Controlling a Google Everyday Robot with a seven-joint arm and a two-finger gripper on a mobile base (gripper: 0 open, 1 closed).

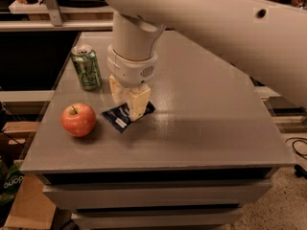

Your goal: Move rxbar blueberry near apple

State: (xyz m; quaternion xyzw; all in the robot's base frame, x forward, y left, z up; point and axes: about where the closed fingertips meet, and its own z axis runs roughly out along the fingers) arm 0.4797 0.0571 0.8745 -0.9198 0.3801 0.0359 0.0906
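- The table (216, 128) fills the middle of the frame.
- The apple (78, 120) sits near its left edge, with the can (86, 67) behind it, toward upper left.
- The bar (117, 116) is just right of the apple, not touching it.
- The gripper (128, 110), left of centre, clasps the bar from above.
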